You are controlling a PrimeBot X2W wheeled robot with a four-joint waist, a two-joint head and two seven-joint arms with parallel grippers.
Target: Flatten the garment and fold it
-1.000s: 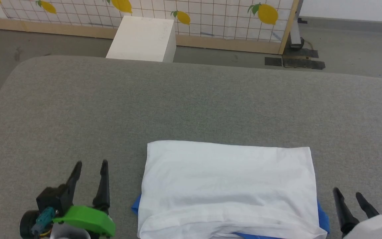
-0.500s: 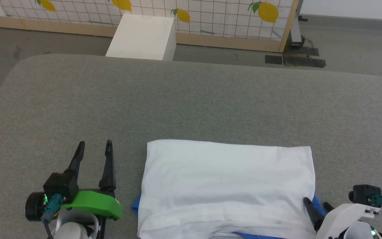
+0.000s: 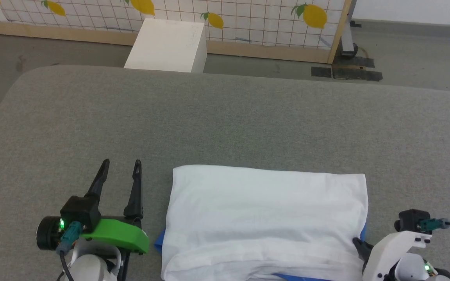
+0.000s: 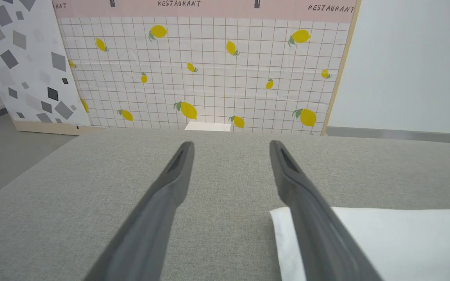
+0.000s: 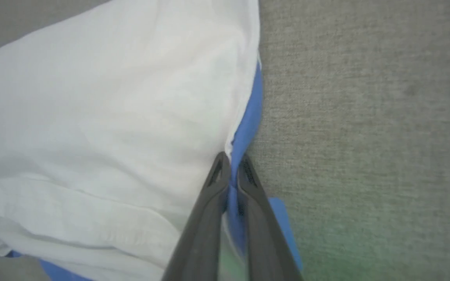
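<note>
The garment (image 3: 266, 218) lies folded as a white rectangle on the grey table, blue cloth peeking out at its near corners. The right wrist view has the garment (image 5: 104, 117) with a blue edge along its side. My right gripper (image 5: 233, 166) is shut on that blue and white edge at the near right corner, its dark fingers just reaching the cloth in the head view, right gripper (image 3: 358, 245). My left gripper (image 3: 120, 168) hovers open left of the garment, nothing between its fingers. In the left wrist view the left gripper (image 4: 231, 145) is beside the garment (image 4: 385, 242).
The grey padded table (image 3: 225, 121) stretches far beyond the garment. Behind it on the floor stand a white box (image 3: 166, 46) and a lemon-print panel (image 3: 248, 19) in a wooden frame. The table's left edge curves away near my left arm.
My right gripper moved in from the right to the garment's near right corner and shut on its edge. My left gripper moved forward and slightly right, staying open.
</note>
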